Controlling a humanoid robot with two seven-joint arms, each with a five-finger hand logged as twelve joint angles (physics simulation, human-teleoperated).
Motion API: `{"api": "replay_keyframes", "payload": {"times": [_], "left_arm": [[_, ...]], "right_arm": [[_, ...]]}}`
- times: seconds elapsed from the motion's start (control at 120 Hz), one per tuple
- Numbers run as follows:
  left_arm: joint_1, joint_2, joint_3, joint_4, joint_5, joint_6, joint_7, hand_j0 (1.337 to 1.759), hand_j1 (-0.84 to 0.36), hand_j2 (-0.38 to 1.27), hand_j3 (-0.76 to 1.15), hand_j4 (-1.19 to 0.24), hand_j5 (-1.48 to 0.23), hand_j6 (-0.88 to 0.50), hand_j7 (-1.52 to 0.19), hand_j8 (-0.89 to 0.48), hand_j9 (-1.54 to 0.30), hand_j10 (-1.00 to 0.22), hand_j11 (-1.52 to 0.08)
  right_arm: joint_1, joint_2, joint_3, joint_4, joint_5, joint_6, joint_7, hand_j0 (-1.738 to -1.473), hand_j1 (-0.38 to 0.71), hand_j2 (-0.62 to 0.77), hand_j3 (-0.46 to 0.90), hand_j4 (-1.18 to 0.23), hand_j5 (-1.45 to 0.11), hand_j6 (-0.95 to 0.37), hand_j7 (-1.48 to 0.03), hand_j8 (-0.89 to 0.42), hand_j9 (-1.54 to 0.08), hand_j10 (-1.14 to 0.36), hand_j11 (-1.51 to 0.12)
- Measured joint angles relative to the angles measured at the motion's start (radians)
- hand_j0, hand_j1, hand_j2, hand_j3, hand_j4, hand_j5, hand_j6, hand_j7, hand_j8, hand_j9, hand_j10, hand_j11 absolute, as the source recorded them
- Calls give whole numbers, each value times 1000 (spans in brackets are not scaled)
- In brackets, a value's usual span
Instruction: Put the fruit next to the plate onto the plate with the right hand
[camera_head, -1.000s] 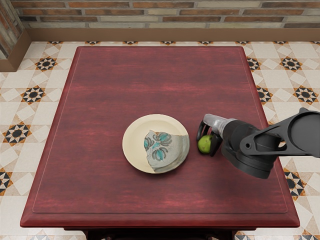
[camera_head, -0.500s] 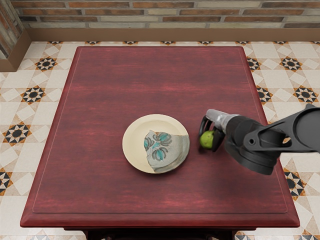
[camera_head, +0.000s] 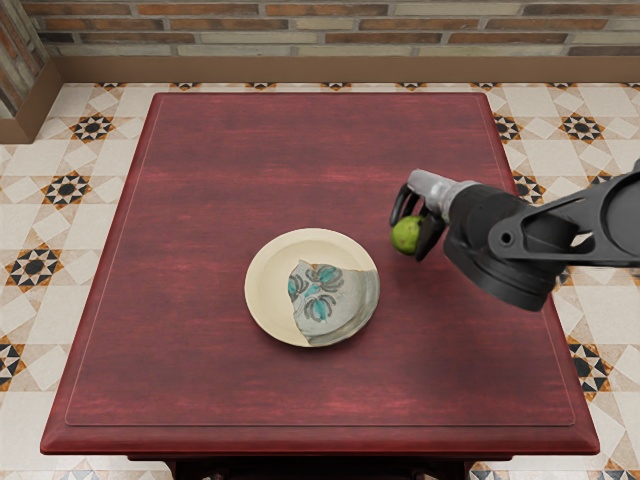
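A small green fruit (camera_head: 406, 234) is held in my right hand (camera_head: 412, 226), whose dark fingers curl around it. The hand and fruit hover above the table, up and to the right of the plate. The cream plate (camera_head: 268, 290) with a grey and teal patterned patch lies near the table's middle, nothing resting on it. My right arm (camera_head: 520, 245) comes in from the right edge. The left arm does not show.
The dark red table (camera_head: 250, 160) fills most of the view, with its edges bordered by patterned floor tiles. A brick wall runs along the top of the view.
My right hand has risen off the table with the green fruit in it, moving up in the picture. The plate has not moved.
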Motion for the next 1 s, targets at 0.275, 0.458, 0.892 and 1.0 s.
{"api": "replay_keyframes", "payload": {"times": [0.275,0.458,0.892,1.0], "left_arm": [[0,0,0,1,1,0,0,1658,337,2,0,-10,-13,-10,-13,-10,-13,-10,-13],[0,0,0,1,1,0,0,1658,337,2,0,-10,-13,-10,-13,-10,-13,-10,-13],[13,0,0,1,2,0,0,1658,337,2,0,-10,-13,-10,-13,-10,-13,-10,-13],[23,0,0,1,1,0,0,1658,337,2,0,-10,-13,-10,-13,-10,-13,-10,-13]], "right_arm": [[47,26,57,0,53,-1,0,-1658,259,211,1,-695,-992,-388,-943,-394,-992,-695,-996],[57,67,106,0,88,-1,0,-1658,308,274,1,-689,-1004,-358,-943,-366,-983,-699,-986],[54,145,179,0,99,-2,0,-1657,308,275,1,-698,-993,-362,-942,-372,-974,-705,-976],[45,161,184,-1,98,-2,0,-1657,304,270,1,-703,-990,-365,-942,-375,-974,-706,-976]]}}
